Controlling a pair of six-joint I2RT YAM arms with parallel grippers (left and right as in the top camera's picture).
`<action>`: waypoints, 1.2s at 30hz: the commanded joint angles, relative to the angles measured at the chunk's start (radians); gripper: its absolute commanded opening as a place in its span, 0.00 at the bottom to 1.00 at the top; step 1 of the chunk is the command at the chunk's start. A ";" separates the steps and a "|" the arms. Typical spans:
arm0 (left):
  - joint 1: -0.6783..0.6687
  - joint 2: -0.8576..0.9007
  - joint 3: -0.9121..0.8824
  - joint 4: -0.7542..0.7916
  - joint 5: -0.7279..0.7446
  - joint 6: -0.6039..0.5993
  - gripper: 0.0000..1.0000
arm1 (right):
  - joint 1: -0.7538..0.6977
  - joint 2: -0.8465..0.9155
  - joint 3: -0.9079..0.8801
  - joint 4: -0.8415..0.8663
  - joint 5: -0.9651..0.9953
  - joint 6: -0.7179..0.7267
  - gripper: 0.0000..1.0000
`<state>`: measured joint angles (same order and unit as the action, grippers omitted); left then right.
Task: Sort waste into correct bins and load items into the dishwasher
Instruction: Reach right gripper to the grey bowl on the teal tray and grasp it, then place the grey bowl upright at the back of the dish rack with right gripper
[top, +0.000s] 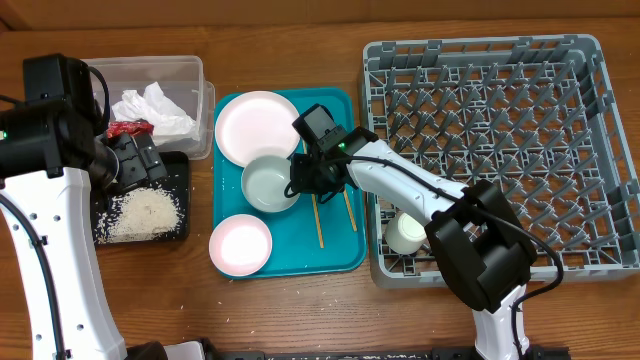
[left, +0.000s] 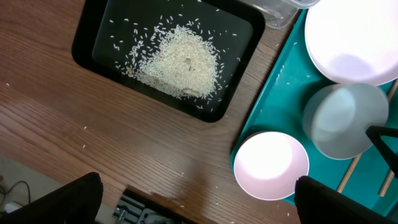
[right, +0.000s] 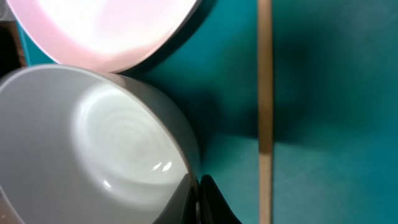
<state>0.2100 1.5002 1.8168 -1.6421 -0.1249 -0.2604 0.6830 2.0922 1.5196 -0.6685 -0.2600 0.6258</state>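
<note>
Wooden bench (top: 300, 310), teal tray (top: 340, 255) at centre: right gripper (top: 298, 185) jaws clamped on white bowl (top: 265, 185) rim; left gripper (left: 198, 202) jaws wide apart, near black tray (left: 106, 25).

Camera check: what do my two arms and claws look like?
The left arm and right arm have white links between bulky black joint housings. The left claw and right claw are black. A black cable trails along the right arm; green lights glow on both.
</note>
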 joint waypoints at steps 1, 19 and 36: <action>-0.001 0.005 -0.008 0.001 -0.013 -0.010 1.00 | -0.003 -0.015 0.049 -0.031 0.039 -0.001 0.04; -0.001 0.005 -0.008 0.001 -0.013 -0.010 1.00 | -0.051 -0.244 0.272 -0.234 1.496 -0.170 0.04; -0.001 0.005 -0.008 0.001 -0.013 -0.010 1.00 | -0.253 0.021 0.271 0.327 1.506 -0.869 0.04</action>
<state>0.2100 1.5002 1.8160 -1.6421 -0.1249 -0.2600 0.4175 2.0834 1.7855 -0.3923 1.2854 -0.0727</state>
